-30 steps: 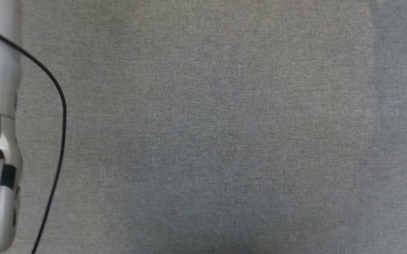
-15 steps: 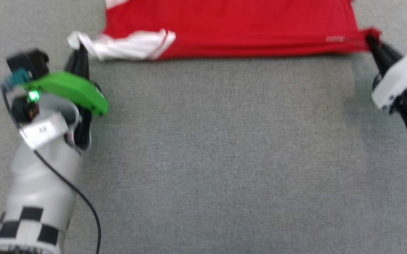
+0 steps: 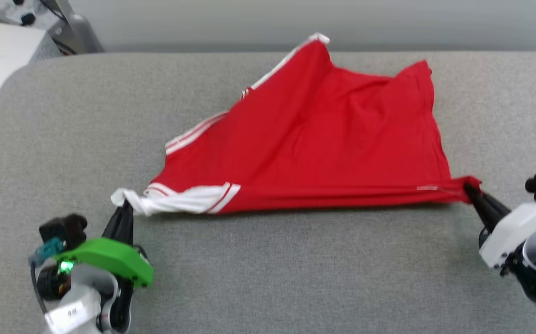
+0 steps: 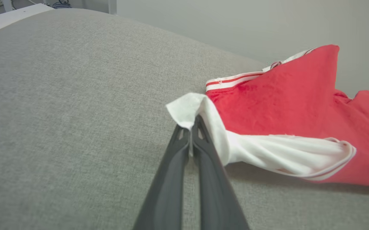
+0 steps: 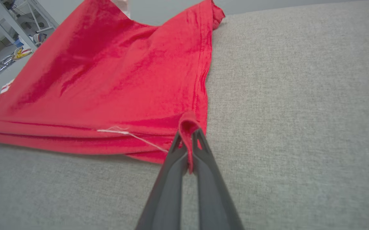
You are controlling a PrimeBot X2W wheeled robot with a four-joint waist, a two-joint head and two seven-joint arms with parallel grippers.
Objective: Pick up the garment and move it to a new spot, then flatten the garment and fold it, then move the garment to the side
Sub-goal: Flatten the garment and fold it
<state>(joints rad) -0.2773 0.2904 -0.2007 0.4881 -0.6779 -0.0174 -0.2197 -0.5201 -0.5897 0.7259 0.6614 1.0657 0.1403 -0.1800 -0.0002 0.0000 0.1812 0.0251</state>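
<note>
The garment (image 3: 314, 148) stretches left-to-right, peaking toward frame top; left end effector (image 3: 125, 207) clamps its white sleeve (image 3: 184, 200); right end effector (image 3: 469, 189), its red corner (image 3: 458, 185).

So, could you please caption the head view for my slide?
Left gripper and right gripper pinch the garment by sleeve and hem on the grey surface.

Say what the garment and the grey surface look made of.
The garment looks like soft knit jersey, cotton or polyester, slightly shiny: it drapes, creases, shows a stitched hem. The grey surface looks like matte woven upholstery cloth, with a fine heathered weave.
</note>
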